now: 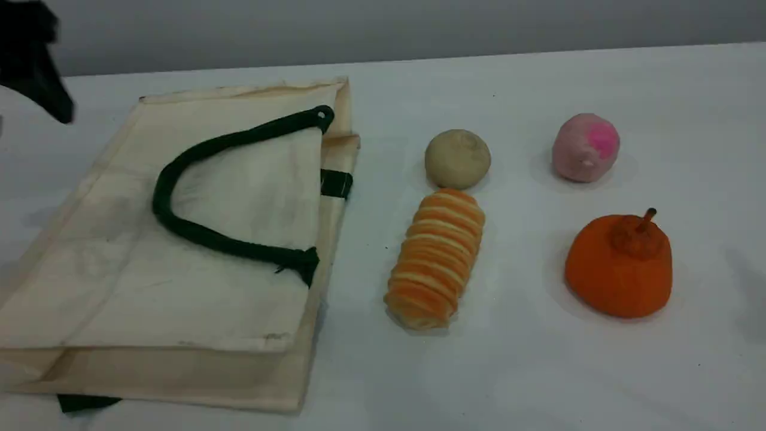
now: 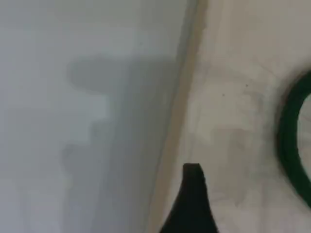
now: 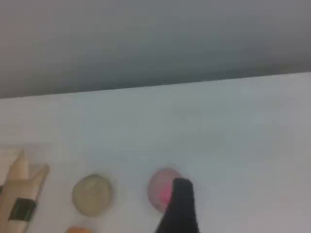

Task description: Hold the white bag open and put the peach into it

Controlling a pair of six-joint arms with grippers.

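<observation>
The white bag point(image 1: 179, 251) lies flat and closed on the left of the table, one dark green rope handle point(image 1: 164, 197) looped on top. The peach point(image 1: 585, 147), pale pink with a magenta patch, sits far right, well apart from the bag. My left gripper point(image 1: 36, 66) shows as a dark shape above the bag's far left corner. Its fingertip point(image 2: 193, 194) hovers over the bag's cloth point(image 2: 233, 97) near the side edge, holding nothing. My right gripper is outside the scene view. Its fingertip point(image 3: 181, 204) partly covers the peach point(image 3: 160, 187) from a distance, with nothing held.
A beige ball point(image 1: 457, 158) and a striped orange bread roll point(image 1: 437, 257) lie between bag and peach. An orange stemmed fruit point(image 1: 619, 266) sits in front of the peach. The table's far edge meets a grey wall.
</observation>
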